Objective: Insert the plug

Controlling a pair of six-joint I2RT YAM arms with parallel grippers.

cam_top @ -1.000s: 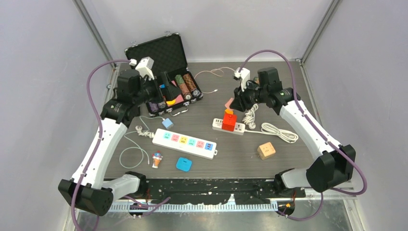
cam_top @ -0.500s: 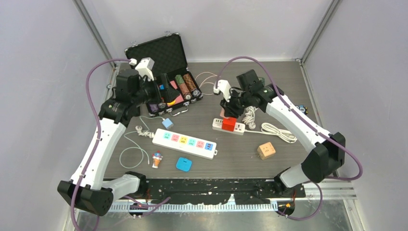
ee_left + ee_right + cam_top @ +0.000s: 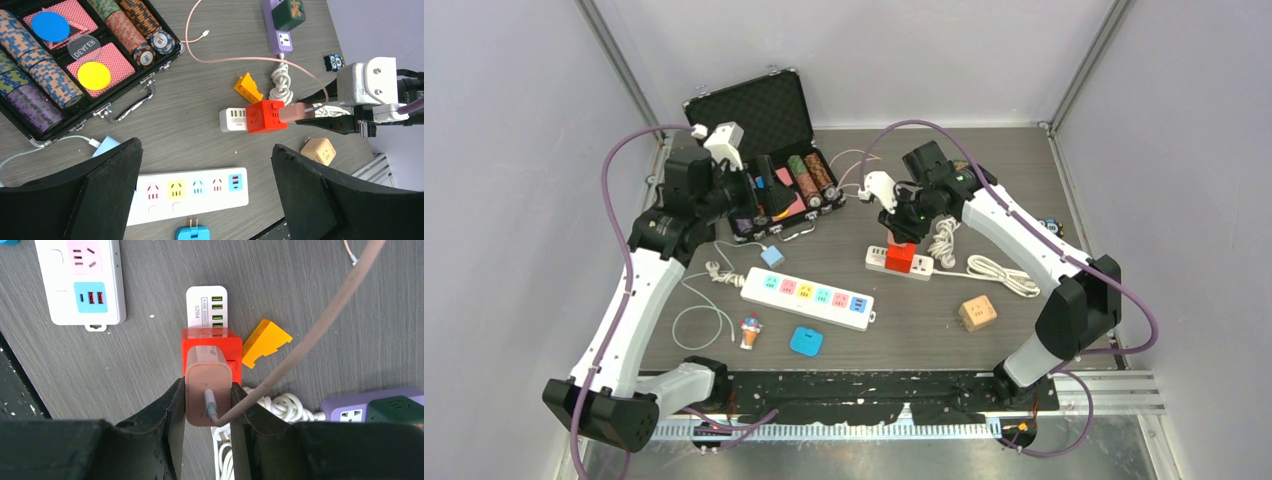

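My right gripper [image 3: 207, 386] is shut on a dusty-pink plug [image 3: 208, 390] with a pink cable trailing from its back. The plug sits directly against a red cube socket [image 3: 210, 345] mounted on a small white USB strip [image 3: 206, 305]. Its prongs are hidden. In the top view the right gripper [image 3: 902, 230] hangs right over the red cube [image 3: 900, 258]. The left wrist view shows the plug [image 3: 296, 111] touching the cube [image 3: 265, 116]. My left gripper [image 3: 205, 150] is open and holds nothing, hovering near the chip case [image 3: 764, 150].
A long white power strip [image 3: 808, 297] lies at the centre, with a blue adapter [image 3: 806, 341] and a small toy figure [image 3: 750, 330] in front. A tan cube [image 3: 977, 313], coiled white cable [image 3: 1002, 272], orange piece [image 3: 265, 341] and purple strip [image 3: 370, 407] surround the red cube.
The right arm moved down, carrying the plug from just above the red cube onto it. The left arm stayed put.
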